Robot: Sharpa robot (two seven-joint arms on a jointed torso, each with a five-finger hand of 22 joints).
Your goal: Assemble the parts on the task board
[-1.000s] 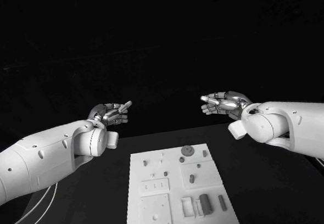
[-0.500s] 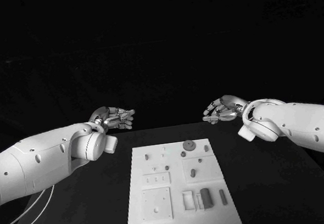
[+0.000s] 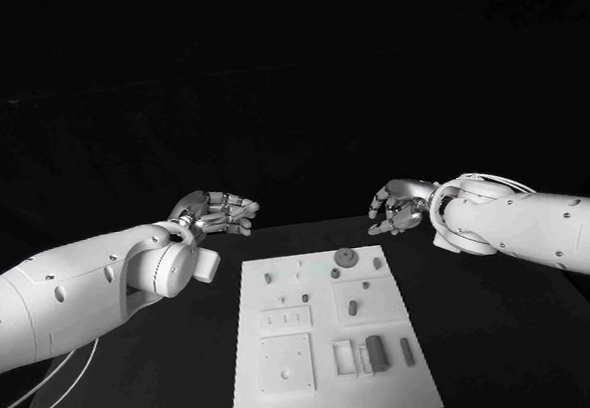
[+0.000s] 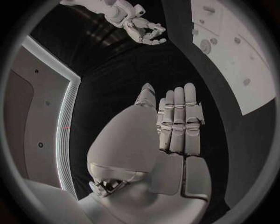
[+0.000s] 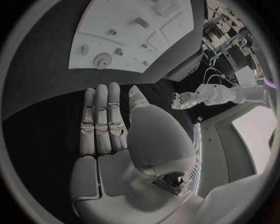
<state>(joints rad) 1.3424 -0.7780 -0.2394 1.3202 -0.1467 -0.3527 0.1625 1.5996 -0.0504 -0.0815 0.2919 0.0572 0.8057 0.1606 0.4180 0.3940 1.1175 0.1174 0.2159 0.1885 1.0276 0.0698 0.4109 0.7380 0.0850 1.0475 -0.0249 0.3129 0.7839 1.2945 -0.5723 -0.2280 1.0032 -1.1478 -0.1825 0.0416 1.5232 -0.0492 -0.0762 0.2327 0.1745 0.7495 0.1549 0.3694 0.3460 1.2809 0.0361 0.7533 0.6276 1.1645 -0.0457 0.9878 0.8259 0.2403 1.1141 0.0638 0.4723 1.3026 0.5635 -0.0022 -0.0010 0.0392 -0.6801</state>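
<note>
1. Your left hand (image 3: 214, 214) hangs in the air over the far left part of the black counter (image 3: 143, 384), beyond the far left corner of the white task board (image 3: 306, 404). It touches nothing.
2. In the left wrist view that hand's fingers (image 4: 178, 122) are partly curled and pressed side by side, with the thumb alongside; they hold nothing.
3. Your right hand (image 3: 400, 205) hangs over the far right part of the counter, just beyond the board's far right corner, clear of the board and the parts.
4. In the right wrist view its fingers (image 5: 100, 122) are also partly curled and close together, thumb beside them, empty. From the head camera both hands look loosely curled, so trust the head view for the finger pose.
5. The task board lies flat in the middle of the counter, between the two arms, its long side running away from you.
6. On its far end sits a round disc part (image 3: 344, 255), with a few small pegs (image 3: 336, 272) near it.
7. At the near right area several longer parts lie side by side: a dark cylinder (image 3: 376, 351) in the middle and a thin dark bar (image 3: 406, 352) to its right.
8. A pale square plate (image 3: 285, 363) sits at the near left of the board.
9. Neither hand touches any part.
</note>
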